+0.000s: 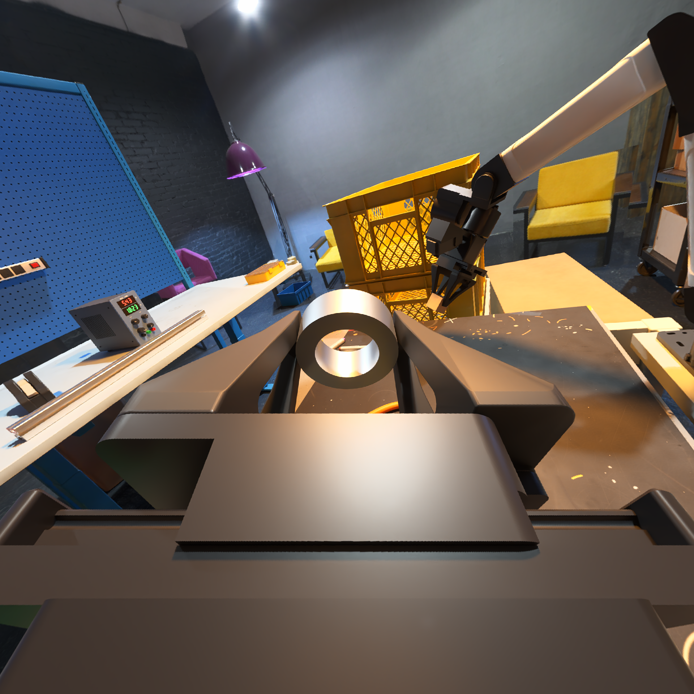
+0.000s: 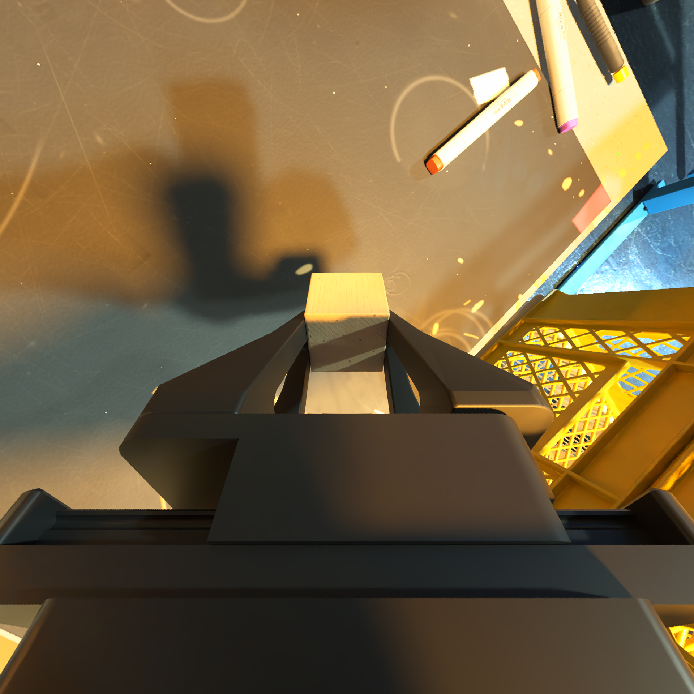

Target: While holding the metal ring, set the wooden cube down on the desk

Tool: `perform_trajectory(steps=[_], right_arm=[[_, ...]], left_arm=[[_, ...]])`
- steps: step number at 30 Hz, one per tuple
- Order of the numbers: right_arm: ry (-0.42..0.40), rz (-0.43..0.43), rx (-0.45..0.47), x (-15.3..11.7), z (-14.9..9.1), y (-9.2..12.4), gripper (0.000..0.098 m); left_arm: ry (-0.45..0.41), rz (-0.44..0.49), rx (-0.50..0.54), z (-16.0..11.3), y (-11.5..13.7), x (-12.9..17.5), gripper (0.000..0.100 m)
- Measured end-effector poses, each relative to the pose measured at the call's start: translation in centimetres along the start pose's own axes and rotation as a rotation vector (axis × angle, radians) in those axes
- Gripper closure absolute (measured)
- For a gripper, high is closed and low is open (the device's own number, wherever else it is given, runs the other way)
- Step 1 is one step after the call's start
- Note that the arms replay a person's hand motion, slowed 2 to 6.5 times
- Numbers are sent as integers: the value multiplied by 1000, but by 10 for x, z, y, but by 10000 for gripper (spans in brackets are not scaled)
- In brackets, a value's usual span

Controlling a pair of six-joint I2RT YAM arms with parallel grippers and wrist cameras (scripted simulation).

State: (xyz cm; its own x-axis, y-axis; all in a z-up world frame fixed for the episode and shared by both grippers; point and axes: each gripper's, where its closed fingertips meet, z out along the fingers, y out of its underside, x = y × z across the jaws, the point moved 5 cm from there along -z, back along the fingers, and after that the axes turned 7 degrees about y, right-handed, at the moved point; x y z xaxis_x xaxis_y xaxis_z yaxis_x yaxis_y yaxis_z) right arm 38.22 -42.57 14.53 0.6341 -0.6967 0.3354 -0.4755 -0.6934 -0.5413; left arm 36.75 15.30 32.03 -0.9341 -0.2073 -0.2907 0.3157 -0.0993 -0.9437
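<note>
My left gripper [image 1: 347, 338] is shut on the metal ring [image 1: 347, 370], a thick shiny steel ring held between both fingers above the dark desk mat [image 1: 533, 360]. My right gripper [image 2: 347, 323] is shut on the wooden cube [image 2: 347, 296], a pale wood block held well above the desk mat [image 2: 187, 112], with a blurred shadow off to the left. In the left wrist view the right gripper [image 1: 441, 300] hangs at the mat's far edge with the cube [image 1: 435, 300] low between its fingers.
A yellow lattice crate [image 1: 398, 233] stands beyond the desk's far edge; it also shows in the right wrist view [image 2: 586, 383]. An orange-capped marker [image 2: 482, 122] and two more markers [image 2: 559, 67] lie on the desk. A side bench with a power supply [image 1: 116, 319] and a metal bar [image 1: 109, 371] stands at left.
</note>
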Motion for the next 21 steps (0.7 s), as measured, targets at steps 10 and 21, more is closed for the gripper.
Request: perform_trajectory(steps=[10,21], right_arm=[[-25,-30,-24,-5,19,-3,659],[8,-76,-45,0,29,-1,659]], left_arm=[[-14,4,-12,-6,1,4,602],[-30,4,-13,-14,0,5,602]])
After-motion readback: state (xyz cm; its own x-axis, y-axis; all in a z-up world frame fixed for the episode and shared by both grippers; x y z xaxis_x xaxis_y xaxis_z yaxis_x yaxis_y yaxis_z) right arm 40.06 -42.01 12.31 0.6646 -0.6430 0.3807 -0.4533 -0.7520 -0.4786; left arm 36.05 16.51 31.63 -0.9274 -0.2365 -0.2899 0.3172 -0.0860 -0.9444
